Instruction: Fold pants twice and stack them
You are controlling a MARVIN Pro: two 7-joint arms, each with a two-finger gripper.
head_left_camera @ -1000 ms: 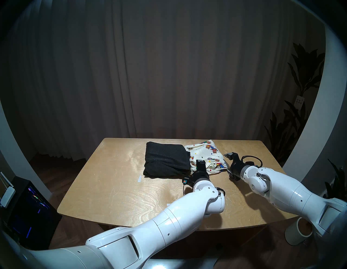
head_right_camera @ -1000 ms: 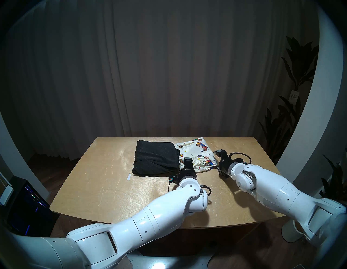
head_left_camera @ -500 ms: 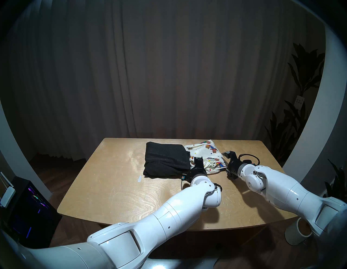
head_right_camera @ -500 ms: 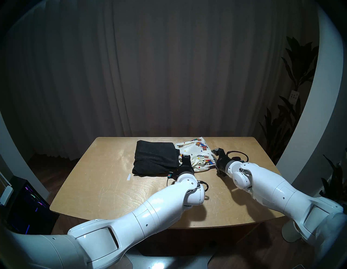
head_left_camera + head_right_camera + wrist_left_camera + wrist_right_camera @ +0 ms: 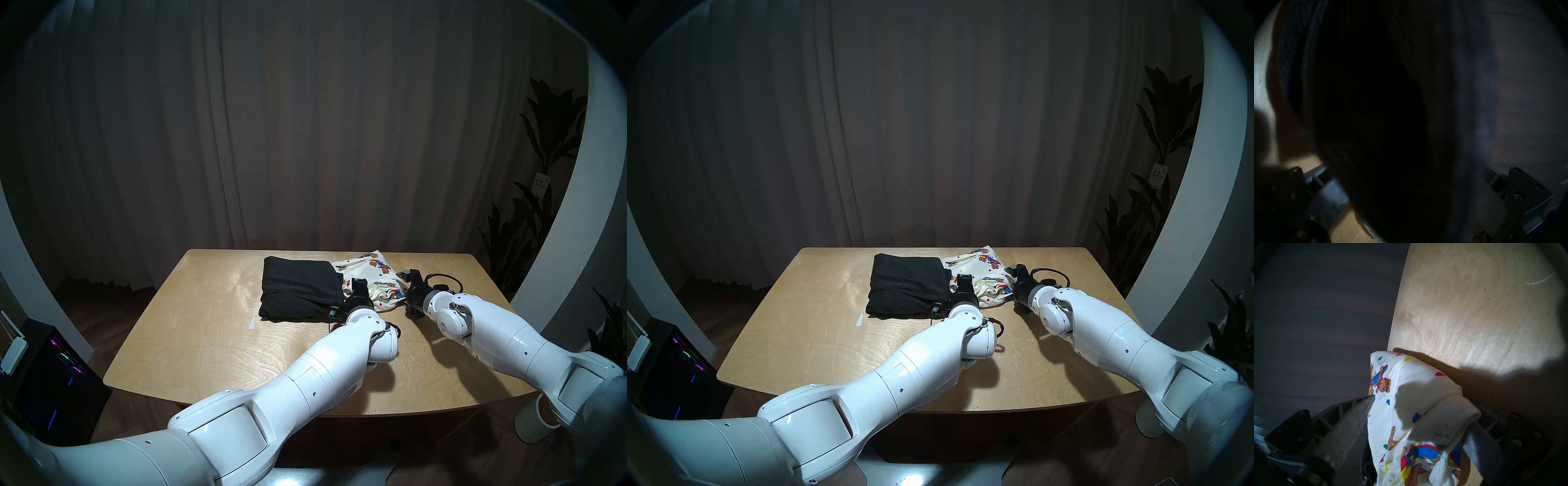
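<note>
Pants [image 5: 300,288] – the black pair – sit folded in the middle of the table [image 5: 203,339]. Just right of them lie the bear-print pants [image 5: 376,276]. The right gripper [image 5: 1417,414] has its fingers wide around their bunched edge. The left gripper [image 5: 1417,195] is wide too – dark cloth fills its view.

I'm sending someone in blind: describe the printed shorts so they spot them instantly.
Look at the wooden table, far side. Right of the folded charcoal shorts lies a rumpled cream pair. Only it carries colourful teddy bears and small hearts.
</note>
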